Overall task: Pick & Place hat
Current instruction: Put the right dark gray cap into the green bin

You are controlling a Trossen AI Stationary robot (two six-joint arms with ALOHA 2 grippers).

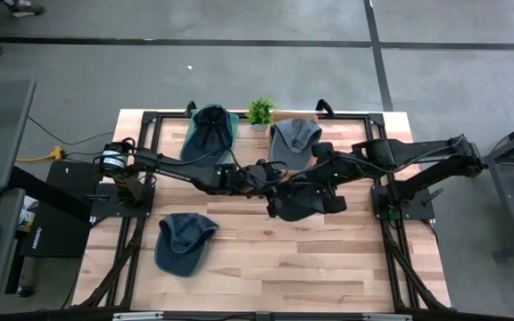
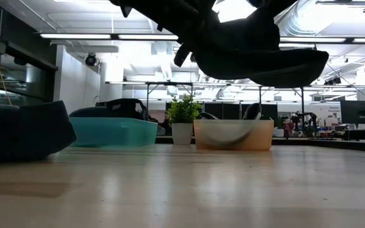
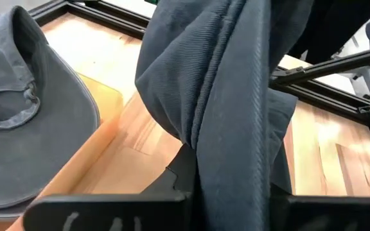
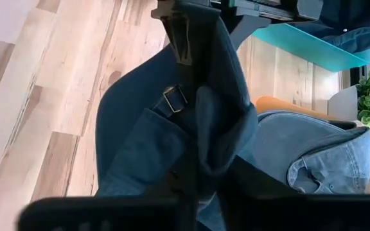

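A wooden table (image 1: 328, 259) is seen from above, with two dark robot arms reaching in from either side and meeting near its middle. Between them a dark navy hat (image 1: 303, 201) is held up off the table surface; in the low view it hangs as a dark shape high above the wood, clear of the tabletop.

The left gripper (image 1: 273, 189) is placed at the hat's left edge. In the left wrist view, folds of dark corduroy-like fabric (image 3: 223, 109) are seen pinched between its fingers, so its jaws are closed on the hat. The right gripper (image 1: 321, 194) is placed at the hat's right side. In the right wrist view, the hat's cloth is seen bunched between that arm's fingers, so its jaws too are closed on the hat.

Along the far edge of the table, a teal bin (image 2: 116, 132) is filled with a dark blue hat (image 1: 211, 132), a small potted plant (image 1: 260, 111) is set beside it, and an orange bin (image 2: 233, 135) is filled with a grey hat (image 1: 293, 143). Another blue-grey hat (image 1: 184, 242) is laid flat on the wood nearer the front left, well apart from both grippers.
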